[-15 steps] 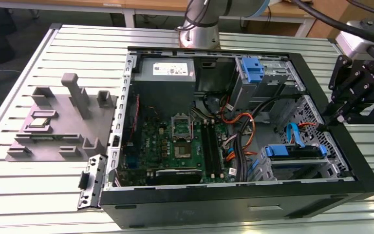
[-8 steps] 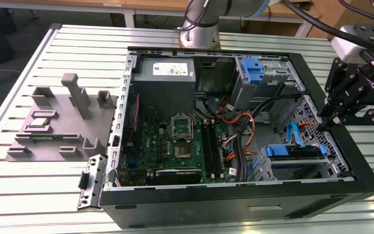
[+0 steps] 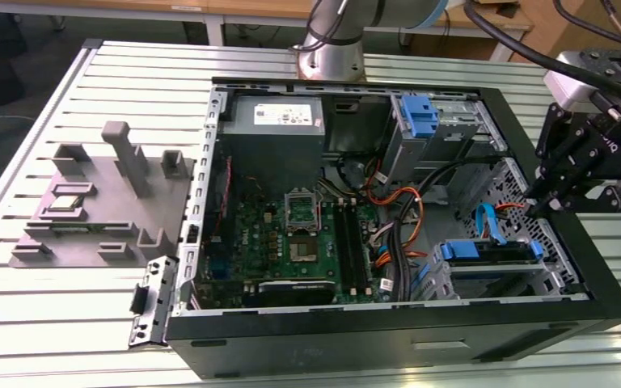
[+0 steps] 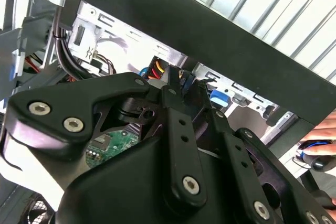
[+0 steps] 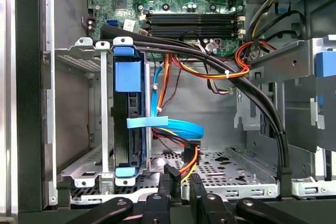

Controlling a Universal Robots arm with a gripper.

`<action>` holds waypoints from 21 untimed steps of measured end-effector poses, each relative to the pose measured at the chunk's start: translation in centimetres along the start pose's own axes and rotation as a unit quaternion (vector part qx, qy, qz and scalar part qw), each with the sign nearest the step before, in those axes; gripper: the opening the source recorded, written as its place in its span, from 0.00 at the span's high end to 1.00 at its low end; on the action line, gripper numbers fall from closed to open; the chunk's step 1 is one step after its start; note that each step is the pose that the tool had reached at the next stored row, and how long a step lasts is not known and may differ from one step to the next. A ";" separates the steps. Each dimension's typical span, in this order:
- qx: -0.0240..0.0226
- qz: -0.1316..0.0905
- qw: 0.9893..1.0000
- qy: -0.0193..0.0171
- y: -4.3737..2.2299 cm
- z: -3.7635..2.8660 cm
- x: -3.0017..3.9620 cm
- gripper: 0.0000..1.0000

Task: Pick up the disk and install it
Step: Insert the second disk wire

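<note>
The disk (image 5: 128, 124) stands on edge inside the metal drive cage (image 5: 79, 59) of the open computer case, with its blue carrier frame showing along the edge facing me. In the exterior view the disk (image 3: 488, 251) sits in the cage at the case's right front corner. My gripper (image 3: 534, 204) hangs above the case's right wall, a little above and to the exterior view's right of the disk. In the first wrist view the black fingertips (image 5: 167, 180) are close together with nothing between them.
Orange, black and blue cables (image 5: 210, 69) run beside the cage. The motherboard (image 3: 289, 234), a grey power supply (image 3: 276, 121) and a blue bracket (image 3: 420, 113) fill the case. A grey fixture plate (image 3: 95, 202) lies at the exterior view's left. A person's hand (image 4: 321, 129) shows beyond the case.
</note>
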State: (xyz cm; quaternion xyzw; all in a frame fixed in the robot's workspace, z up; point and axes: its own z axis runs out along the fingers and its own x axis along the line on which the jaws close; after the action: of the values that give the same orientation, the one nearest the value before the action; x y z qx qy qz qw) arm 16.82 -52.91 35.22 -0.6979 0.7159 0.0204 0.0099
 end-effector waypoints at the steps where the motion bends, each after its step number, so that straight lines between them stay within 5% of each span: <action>1: 0.000 0.000 1.000 0.001 0.00 0.02 0.00 0.71; 7: 0.000 0.000 1.000 0.006 -0.01 0.27 0.01 0.71; 21: 0.000 0.000 1.000 0.010 0.53 0.32 0.10 0.71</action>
State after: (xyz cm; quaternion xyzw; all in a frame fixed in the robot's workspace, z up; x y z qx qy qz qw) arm 16.28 -52.98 34.90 -0.6979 0.7160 0.0137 0.0028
